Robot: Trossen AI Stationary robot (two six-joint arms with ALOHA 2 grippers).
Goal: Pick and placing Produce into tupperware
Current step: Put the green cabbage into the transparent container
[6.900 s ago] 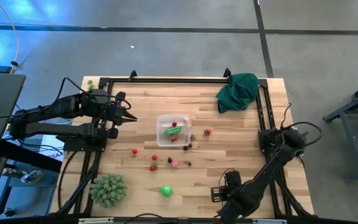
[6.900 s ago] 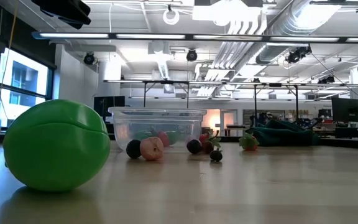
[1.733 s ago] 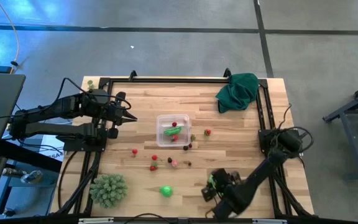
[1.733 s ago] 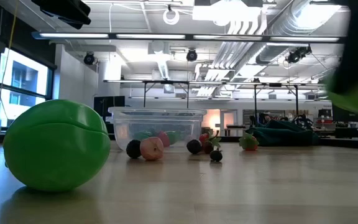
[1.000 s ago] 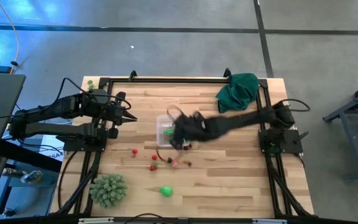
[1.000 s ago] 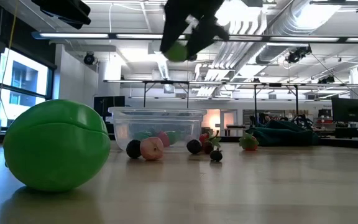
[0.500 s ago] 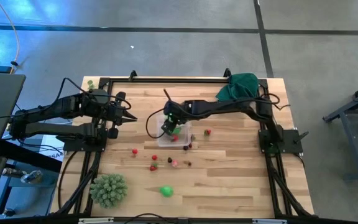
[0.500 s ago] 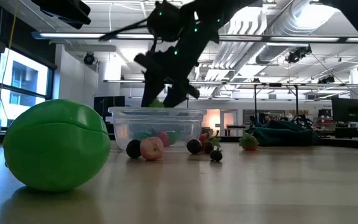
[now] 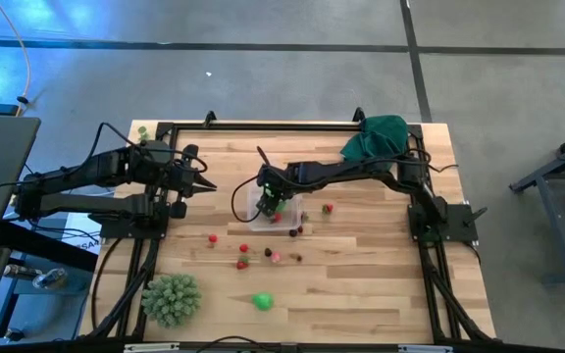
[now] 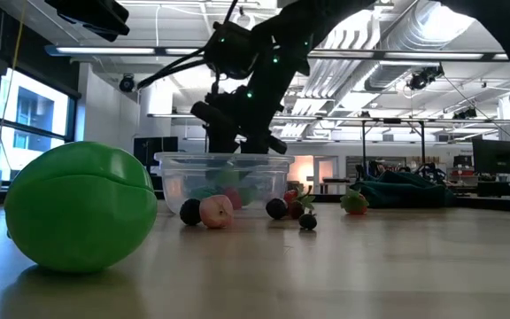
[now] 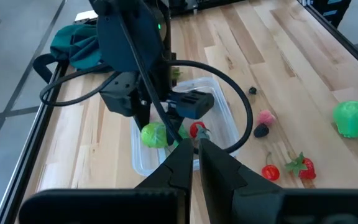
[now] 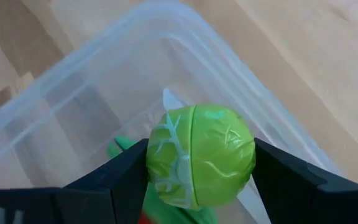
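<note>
The clear tupperware (image 9: pixel 296 210) stands mid-table and holds a few produce pieces, among them a red one (image 11: pixel 196 129). My right gripper (image 9: pixel 271 203) reaches into it from the table's right side, shut on a round light-green cabbage toy (image 12: pixel 201 155), also seen in the left wrist view (image 11: pixel 155 135). Loose produce lies on the wood on the near side of the tupperware: a red piece (image 9: pixel 243 249), a pink one (image 9: pixel 276 257), a dark one (image 9: pixel 297 230). My left gripper (image 9: pixel 207 186) waits shut at the table's left, holding nothing. My right gripper pinches the cabbage toy at two opposite sides (image 12: pixel 151 163) between its two fingers (image 12: pixel 114 180). The fingers slant down from the table's right side. The toy hangs over the tupperware's floor, about level with its rim (image 10: pixel 224 158); whether it touches anything below cannot be seen.
A large spiky pale-green ball (image 9: pixel 172 299) sits at the near left corner, and a smooth green piece (image 9: pixel 262 301) near the front edge. A dark green cloth (image 9: pixel 374 144) lies at the far right. A red piece (image 9: pixel 329 208) lies right of the tupperware.
My right gripper has come across from the table's near right corner to the tupperware, tipping more steeply downward, with the cabbage toy still between its fingers. In the last half second it has sunk only a little further.
</note>
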